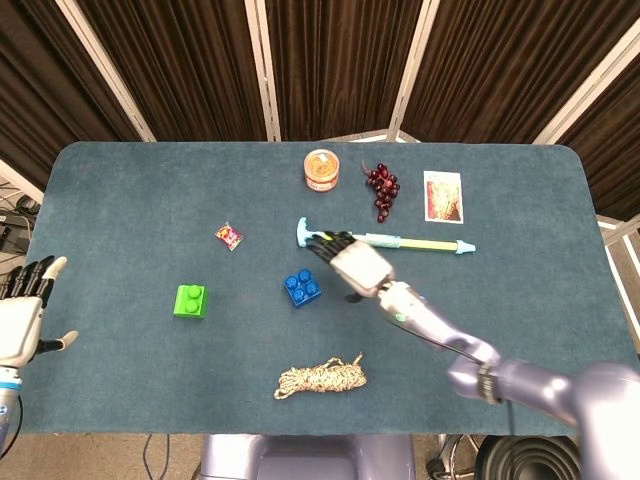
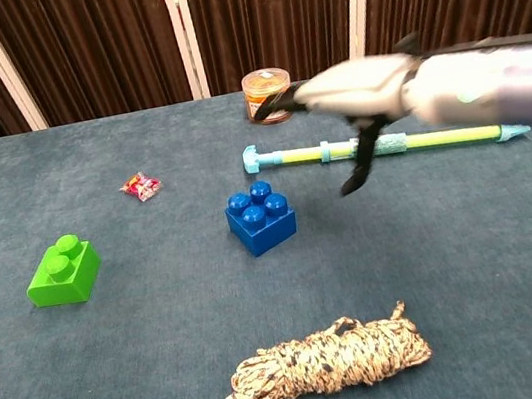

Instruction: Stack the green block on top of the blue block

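The blue block (image 1: pixel 302 288) (image 2: pixel 261 218) sits on the table near its middle, studs up, with nothing touching it. The green block (image 1: pixel 189 300) (image 2: pixel 63 272) lies well to its left. My right hand (image 1: pixel 355 264) (image 2: pixel 356 94) hovers raised to the right of the blue block, fingers spread and empty. At the far left edge of the head view my left hand (image 1: pixel 22 312) stays open, off the table; the chest view does not show it.
A coiled rope (image 1: pixel 322 377) (image 2: pixel 324 362) lies near the front edge. A long light-blue and yellow stick (image 1: pixel 385 241) (image 2: pixel 389 145) lies behind the right hand. A wrapped candy (image 1: pixel 229 236), an orange jar (image 1: pixel 321 169), grapes (image 1: pixel 382 188) and a picture card (image 1: pixel 443 196) sit further back.
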Robot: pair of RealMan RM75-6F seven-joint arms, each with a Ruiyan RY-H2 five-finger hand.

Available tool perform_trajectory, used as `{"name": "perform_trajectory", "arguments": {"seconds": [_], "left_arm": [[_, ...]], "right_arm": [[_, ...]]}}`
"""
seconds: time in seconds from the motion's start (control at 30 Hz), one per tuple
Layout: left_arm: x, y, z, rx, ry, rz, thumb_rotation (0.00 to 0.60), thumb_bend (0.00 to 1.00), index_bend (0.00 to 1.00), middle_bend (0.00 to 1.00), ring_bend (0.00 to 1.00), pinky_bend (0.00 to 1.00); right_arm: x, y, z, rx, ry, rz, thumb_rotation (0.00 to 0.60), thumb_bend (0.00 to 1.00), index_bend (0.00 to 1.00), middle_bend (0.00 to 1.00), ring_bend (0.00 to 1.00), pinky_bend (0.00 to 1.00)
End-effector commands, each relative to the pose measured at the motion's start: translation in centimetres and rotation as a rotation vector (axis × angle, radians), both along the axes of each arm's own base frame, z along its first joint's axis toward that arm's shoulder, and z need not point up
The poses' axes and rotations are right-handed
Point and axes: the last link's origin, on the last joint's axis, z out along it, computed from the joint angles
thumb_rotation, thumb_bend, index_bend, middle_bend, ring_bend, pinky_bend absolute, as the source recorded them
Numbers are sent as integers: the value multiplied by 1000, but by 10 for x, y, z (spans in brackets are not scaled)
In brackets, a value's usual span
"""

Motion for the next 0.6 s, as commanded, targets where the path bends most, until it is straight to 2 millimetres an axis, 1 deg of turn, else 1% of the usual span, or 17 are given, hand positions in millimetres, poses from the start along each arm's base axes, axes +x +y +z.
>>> {"name": "perform_trajectory", "arguments": {"seconds": [0.03, 0.07, 0.13, 0.27, 0.33, 0.4, 0.43, 0.47, 0.5, 0.57, 0.6], "left_arm": [[4, -2, -3, -10, 2, -22, 600, 0, 0, 0, 0, 0], [5, -4, -5, -12, 4, -31, 600, 0, 0, 0, 0, 0], [7, -4, -6, -12, 5, -40, 600, 0, 0, 0, 0, 0], [10, -6, -10, -21, 7, -58, 600, 0, 0, 0, 0, 0], [13, -8, -14, -39, 7, -71, 600, 0, 0, 0, 0, 0], [16, -8, -17, -57, 4, -86, 600, 0, 0, 0, 0, 0], [20, -7, -21, -73, 3, -102, 600, 0, 0, 0, 0, 0], [23, -6, -23, -82, 5, -110, 600, 0, 0, 0, 0, 0], [25, -4, -26, -92, 5, -116, 600, 0, 0, 0, 0, 0], [28, -1, -29, -107, 4, -125, 600, 0, 0, 0, 0, 0], [31, 3, -32, -119, 4, -132, 600, 0, 0, 0, 0, 0]], "right_arm": [[-59, 27, 82, -168, -12, -57, 600, 0, 0, 0, 0, 122], [-75, 41, 103, -205, -16, -62, 600, 0, 0, 0, 0, 115], [-93, 56, 123, -233, -24, -84, 600, 0, 0, 0, 0, 97], [-125, 88, 154, -267, -82, -173, 600, 0, 0, 0, 0, 12], [-138, 107, 166, -267, -127, -225, 600, 0, 0, 0, 0, 0], [-148, 122, 174, -278, -144, -254, 600, 0, 0, 0, 0, 0], [-159, 136, 180, -292, -153, -294, 600, 0, 0, 0, 0, 0], [-165, 148, 184, -301, -164, -312, 600, 0, 0, 0, 0, 0], [-170, 156, 186, -308, -169, -324, 600, 0, 0, 0, 0, 0], [-176, 166, 189, -322, -177, -340, 600, 0, 0, 0, 0, 0], [-180, 174, 190, -338, -183, -352, 600, 0, 0, 0, 0, 0]]}}
